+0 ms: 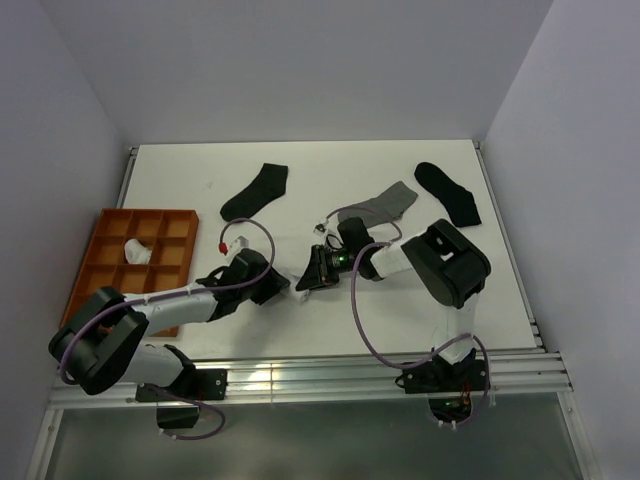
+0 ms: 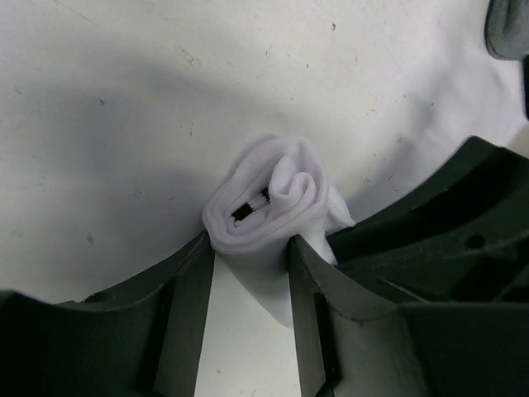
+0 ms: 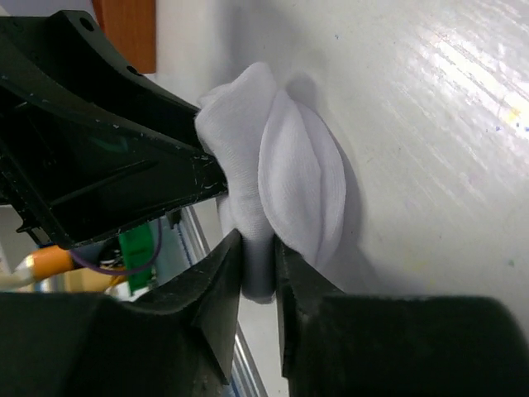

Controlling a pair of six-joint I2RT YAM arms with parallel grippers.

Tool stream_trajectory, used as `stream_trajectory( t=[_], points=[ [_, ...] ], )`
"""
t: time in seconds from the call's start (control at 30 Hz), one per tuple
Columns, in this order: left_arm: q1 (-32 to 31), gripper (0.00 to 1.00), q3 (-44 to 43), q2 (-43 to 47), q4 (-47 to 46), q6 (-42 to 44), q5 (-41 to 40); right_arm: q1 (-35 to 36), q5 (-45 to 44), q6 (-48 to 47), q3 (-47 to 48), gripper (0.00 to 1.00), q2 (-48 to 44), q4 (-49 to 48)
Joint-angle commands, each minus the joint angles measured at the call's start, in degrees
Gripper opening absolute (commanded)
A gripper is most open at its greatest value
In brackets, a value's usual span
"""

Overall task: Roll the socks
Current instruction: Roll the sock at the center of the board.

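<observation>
Left gripper (image 2: pixel 248 281), wrist view: two dark fingers (image 2: pixel 192 298) stand either side of the small rolled bundle of soft white sock (image 2: pixel 273 194), both touching its flanks. Read as closed on the bundle. A black stripe shows inside the coil.

Right gripper (image 3: pixel 258 273), wrist view: fingers set close, with a fold of the same white cloth between them at the bundle's lower edge. Whether it is pinching or merely touching, cannot tell.

Position: the bundle sits on the white table (image 2: pixel 124 99) near the middle, directly between the two grippers, which meet head-on. Left arm comes from the left, right arm from the right.

Axis: the coil's open end faces up towards the left wrist camera, so the left fingers bear across the roll, which looks like a grip that keeps it wound.

Key relation: the orange compartment tray (image 1: pixel 150 212) lies at the table's left, beside the left arm and well apart from the right. One white roll (image 1: pixel 137 250) already sits in it. Judgement: the left arm is better placed to carry the bundle there, provided the right gripper is clear of the cloth first; otherwise the roll could unwind.

Unrolled at the far side: flat grey sock (image 1: pixel 388 204) and two flat black socks (image 1: pixel 255 190), (image 1: pixel 448 192).
</observation>
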State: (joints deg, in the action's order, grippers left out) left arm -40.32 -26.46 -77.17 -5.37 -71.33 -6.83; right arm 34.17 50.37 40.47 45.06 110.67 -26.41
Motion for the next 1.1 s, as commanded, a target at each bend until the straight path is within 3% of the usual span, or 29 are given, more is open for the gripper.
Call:
stream_trajectory(
  t=[0.0,0.17,0.33,0.53,0.77,1.07],
  points=[
    [0.06,0.45,-0.61,-3.16,11.24,-0.48,-3.72,1.86,-8.96,-7.94,-1.9,0.34,-4.93,12.33],
    [-0.11,0.43,-3.85,-5.71,13.89,1.45,-2.93,5.37,-20.11,-15.75,-2.42,0.42,-15.82,16.92],
    [-0.11,0.44,-7.98,-8.96,16.26,4.27,-2.14,13.26,-41.73,-23.22,-4.27,0.46,-25.92,18.5],
    [-0.29,0.44,-10.54,-11.08,17.58,5.94,-1.17,22.15,-61.23,-29.65,-2.96,0.49,-27.36,20.09],
    [-0.38,0.45,-11.77,-12.13,18.46,7.17,-0.73,28.13,-70.57,-33.7,-0.59,0.52,-20.77,17.54],
    [-0.38,0.46,-12.74,-13.8,18.37,7.78,0.15,32.45,-74.54,-37.13,0.82,0.51,-15.14,13.85]
  ],
)
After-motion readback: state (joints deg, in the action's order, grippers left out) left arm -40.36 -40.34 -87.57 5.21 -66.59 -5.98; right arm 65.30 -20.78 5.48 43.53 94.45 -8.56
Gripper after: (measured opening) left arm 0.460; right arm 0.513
